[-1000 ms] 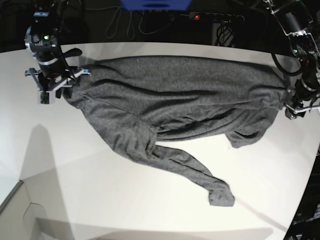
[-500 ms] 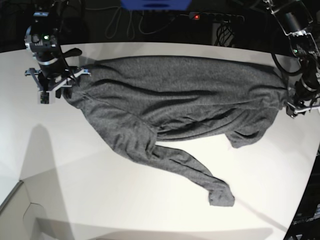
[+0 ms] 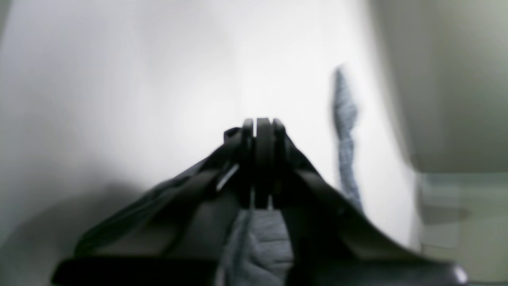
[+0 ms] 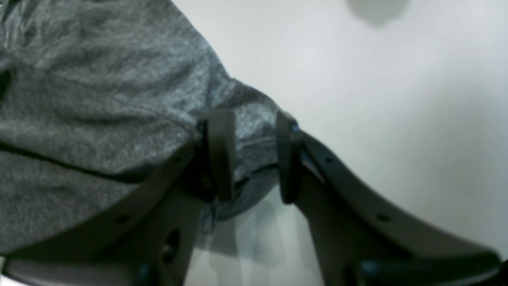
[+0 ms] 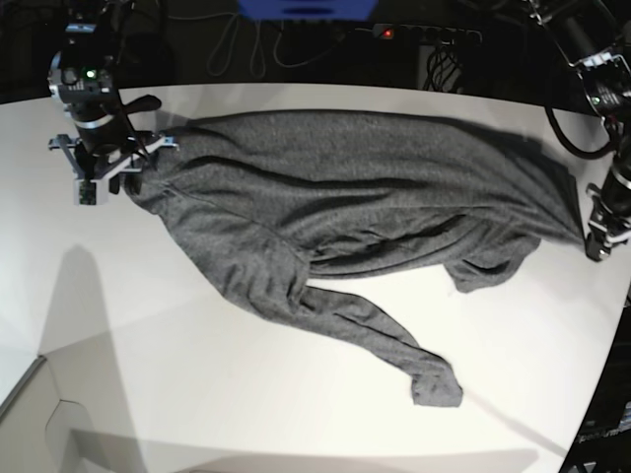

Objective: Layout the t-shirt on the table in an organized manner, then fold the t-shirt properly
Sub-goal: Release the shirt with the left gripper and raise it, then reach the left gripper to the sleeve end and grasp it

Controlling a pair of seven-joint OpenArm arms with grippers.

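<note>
Base view: the t-shirt (image 5: pixel 345 207) sprawls rumpled across the far half of the table (image 5: pixel 197 394). The left gripper (image 5: pixel 598 239) has just clamped its right corner and pulled nearer, starting the spread. The right gripper (image 4: pixel 250 155) stands half-spread around the left corner.

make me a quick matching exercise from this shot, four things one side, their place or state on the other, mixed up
Things:
1. left gripper
2. right gripper
3. t-shirt
4. table

States:
A. plain white, bearing the cloth
B. jaws apart with a grey corner between them
C. wrinkled, one sleeve trailing toward the near edge
D. shut on a pinch of fabric at the table's edge

Pairs: 1-D, 2-B, 3-C, 4-A
</note>
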